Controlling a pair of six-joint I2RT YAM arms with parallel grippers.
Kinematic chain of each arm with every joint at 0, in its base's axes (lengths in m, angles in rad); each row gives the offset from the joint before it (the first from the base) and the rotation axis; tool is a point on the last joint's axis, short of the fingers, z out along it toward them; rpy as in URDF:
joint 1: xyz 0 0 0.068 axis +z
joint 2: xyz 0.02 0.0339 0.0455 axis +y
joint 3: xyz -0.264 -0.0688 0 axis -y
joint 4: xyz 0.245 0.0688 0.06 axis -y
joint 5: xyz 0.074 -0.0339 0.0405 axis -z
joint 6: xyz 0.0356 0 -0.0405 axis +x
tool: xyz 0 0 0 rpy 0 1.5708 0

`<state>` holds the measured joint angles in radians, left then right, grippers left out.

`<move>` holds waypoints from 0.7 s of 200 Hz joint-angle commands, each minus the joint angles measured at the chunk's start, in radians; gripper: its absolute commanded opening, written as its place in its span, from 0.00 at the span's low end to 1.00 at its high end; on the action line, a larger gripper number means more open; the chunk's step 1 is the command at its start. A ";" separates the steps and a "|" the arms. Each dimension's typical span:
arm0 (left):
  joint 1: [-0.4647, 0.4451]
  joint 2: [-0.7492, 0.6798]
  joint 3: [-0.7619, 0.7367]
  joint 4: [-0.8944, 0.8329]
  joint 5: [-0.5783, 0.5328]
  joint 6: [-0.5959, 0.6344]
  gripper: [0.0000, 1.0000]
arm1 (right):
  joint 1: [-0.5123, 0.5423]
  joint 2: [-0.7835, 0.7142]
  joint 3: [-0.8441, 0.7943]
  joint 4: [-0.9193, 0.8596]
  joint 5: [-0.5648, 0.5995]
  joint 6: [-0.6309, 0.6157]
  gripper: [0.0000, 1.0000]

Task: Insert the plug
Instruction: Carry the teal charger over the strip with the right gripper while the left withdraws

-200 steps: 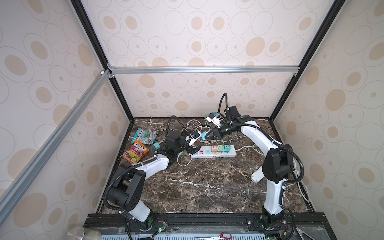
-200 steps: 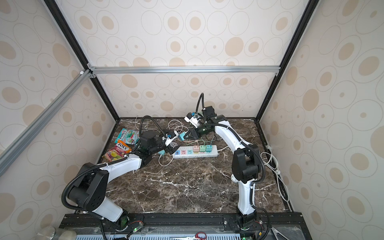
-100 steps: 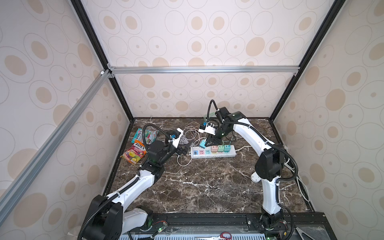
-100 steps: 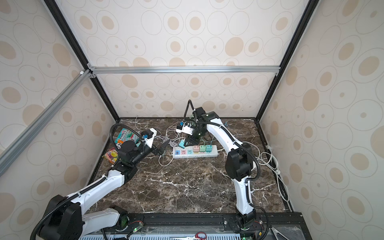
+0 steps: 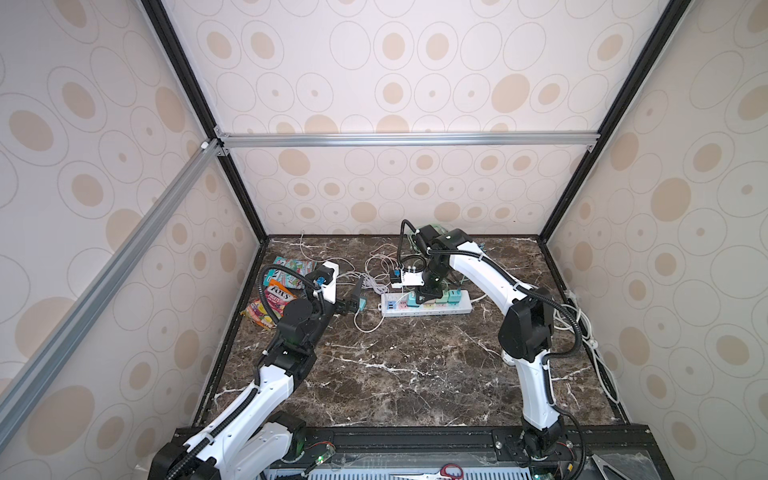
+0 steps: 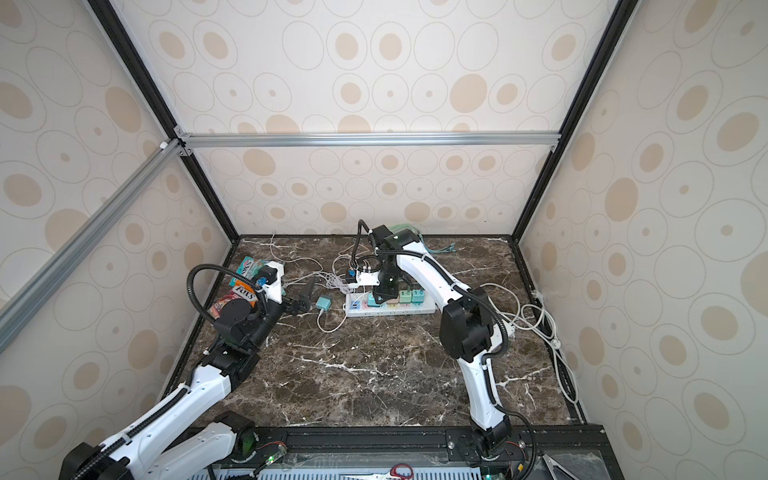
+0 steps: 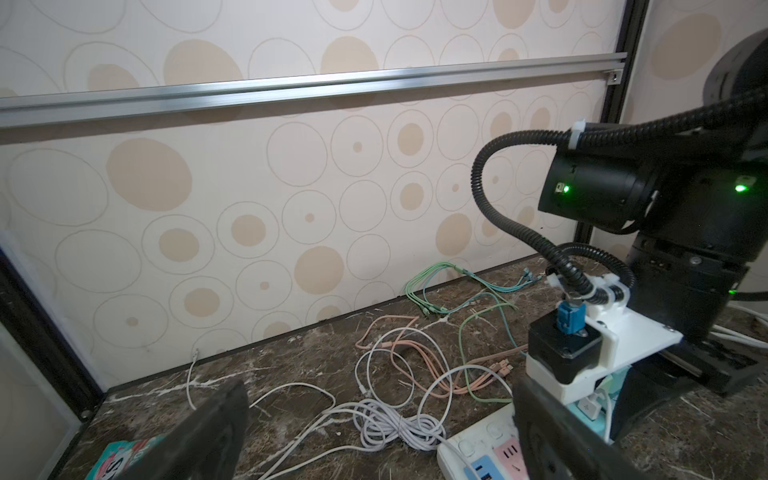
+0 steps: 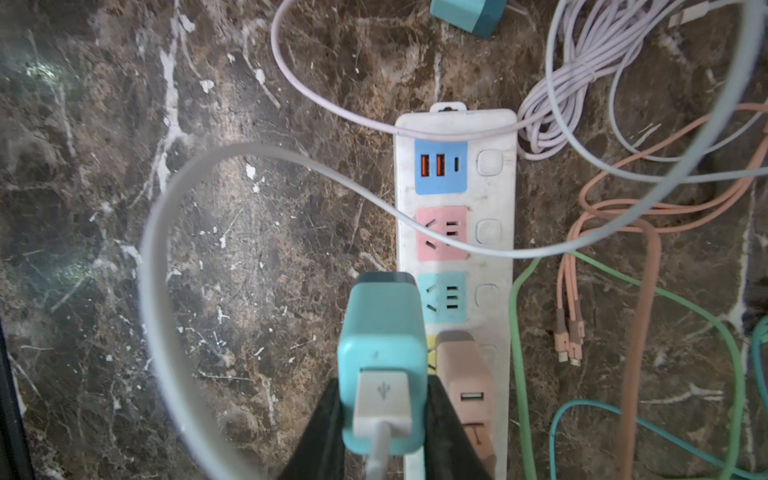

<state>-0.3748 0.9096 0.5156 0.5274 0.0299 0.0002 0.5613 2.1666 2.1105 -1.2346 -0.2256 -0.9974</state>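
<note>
- Since a second ago, the left arm has drawn back leftward off the power strip (image 5: 426,307), and the right arm has come down from the far side over it.
- Right gripper (image 8: 384,432) pinches the teal plug (image 8: 382,345) by its sides, cable end up, presumably so the hidden prongs face down.
- Plug hangs at the strip's near edge, beside the vacant light-blue socket (image 8: 442,297); not yet seated, by the offset.
- Left gripper (image 6: 305,297) is spread wide and empty, probably parked clear.

Soft, even, bright light fills both top views. The pale walls (image 5: 374,62) look washed out, and shadows on the dark worktop (image 5: 395,374) are faint. In the right wrist view a white cable (image 8: 151,266) near the lens blurs, and hazy glare veils one edge.
</note>
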 commanded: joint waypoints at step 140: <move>0.006 0.008 0.002 -0.044 -0.050 -0.002 0.98 | 0.037 0.118 0.008 0.094 0.212 -0.083 0.00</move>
<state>-0.3748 0.9119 0.5053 0.4835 -0.0212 0.0002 0.5900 2.2665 2.1155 -1.1187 -0.0250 -1.0531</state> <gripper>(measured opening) 0.983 0.275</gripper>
